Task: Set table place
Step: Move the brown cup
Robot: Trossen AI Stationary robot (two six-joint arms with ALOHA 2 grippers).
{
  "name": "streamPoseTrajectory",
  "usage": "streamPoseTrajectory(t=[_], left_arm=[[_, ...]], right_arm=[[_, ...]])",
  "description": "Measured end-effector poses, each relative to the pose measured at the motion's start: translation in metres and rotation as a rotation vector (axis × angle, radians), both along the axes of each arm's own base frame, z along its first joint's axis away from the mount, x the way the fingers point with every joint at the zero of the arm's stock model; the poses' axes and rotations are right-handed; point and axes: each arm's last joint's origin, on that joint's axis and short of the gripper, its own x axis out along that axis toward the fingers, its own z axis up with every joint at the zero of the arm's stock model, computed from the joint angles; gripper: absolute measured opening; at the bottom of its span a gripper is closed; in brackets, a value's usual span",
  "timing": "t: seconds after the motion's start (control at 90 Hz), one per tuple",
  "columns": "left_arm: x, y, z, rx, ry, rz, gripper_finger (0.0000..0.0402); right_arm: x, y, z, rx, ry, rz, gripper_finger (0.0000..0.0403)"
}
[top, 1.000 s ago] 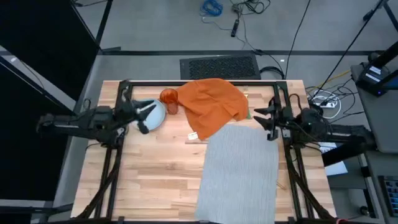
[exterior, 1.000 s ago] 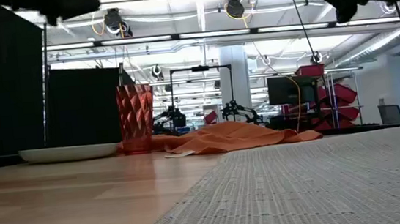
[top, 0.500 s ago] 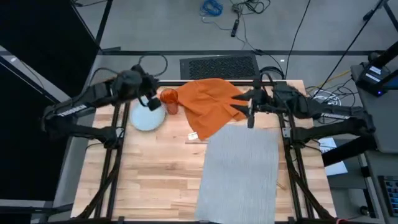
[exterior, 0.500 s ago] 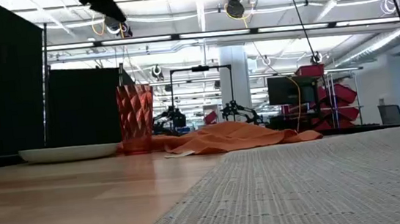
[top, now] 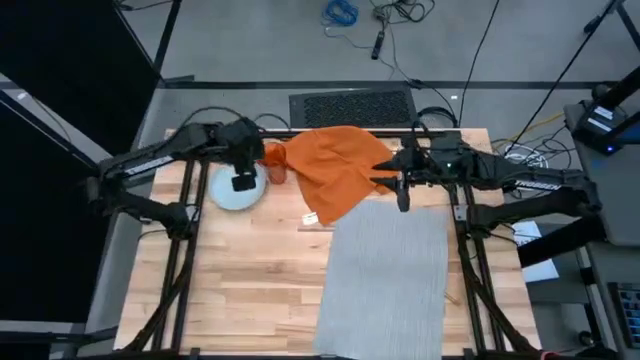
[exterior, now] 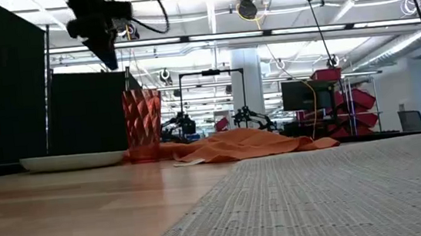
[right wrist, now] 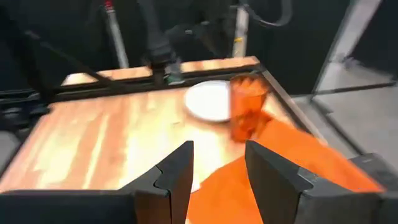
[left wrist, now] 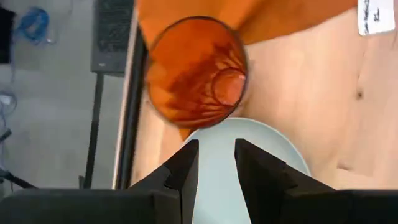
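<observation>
Now left gripper (top: 243, 183) hovers over plate (top: 225, 194), beside tumbler (top: 272, 160).

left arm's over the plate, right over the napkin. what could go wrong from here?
1. The left gripper hangs above the plate, with the tumbler standing right beside it; a descent could clip and tip the tumbler.
2. The napkin lies crumpled against the tumbler; if the right gripper, jaws open, pulls it, the tumbler may drag along.

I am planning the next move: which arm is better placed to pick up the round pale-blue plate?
Probably the left. The left gripper hovers open above the pale-blue plate; the right gripper is over the orange napkin.
</observation>
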Motion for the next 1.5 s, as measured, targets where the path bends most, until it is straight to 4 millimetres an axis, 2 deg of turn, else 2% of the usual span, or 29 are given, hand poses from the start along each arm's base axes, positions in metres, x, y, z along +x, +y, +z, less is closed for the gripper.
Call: streamPoseTrajectory(t=[0.278, 0.433, 0.622, 0.778, 0.933, 1.067, 1.233, 1.5], left_arm=[[0.019, 0.001, 0.014, -0.053, 0.028, 0.032, 0.0092], [0.028, 0.002, 0.013, -0.129, 0.107, 0.082, 0.0092], [0.042, 0.003, 0.008, -0.172, 0.192, 0.111, 0.0092], [0.053, 0.005, 0.011, -0.181, 0.168, 0.154, 0.0092], [0.054, 0.006, 0.017, -0.179, 0.134, 0.209, 0.0092], [0.048, 0.009, 0.017, -0.136, 0.173, 0.299, 0.0092], [0.046, 0.013, 0.014, -0.134, 0.193, 0.376, 0.0092], [0.058, 0.006, 0.008, -0.143, 0.261, 0.069, 0.0092]], right_arm=[[-0.006, 0.015, -0.002, 0.026, 0.038, 0.072, 0.0132], [-0.006, 0.022, -0.004, 0.026, 0.046, 0.107, 0.0132], [-0.005, 0.027, -0.019, 0.041, 0.093, 0.126, 0.0132], [-0.001, 0.03, -0.035, 0.065, 0.069, 0.191, 0.0132], [0.002, 0.032, -0.053, 0.085, 0.054, 0.257, 0.0132], [0.001, 0.032, -0.063, 0.08, 0.068, 0.262, 0.0132], [0.002, 0.033, -0.064, 0.074, 0.057, 0.288, 0.0132], [0.002, 0.033, -0.065, 0.049, 0.059, 0.298, 0.0132]])
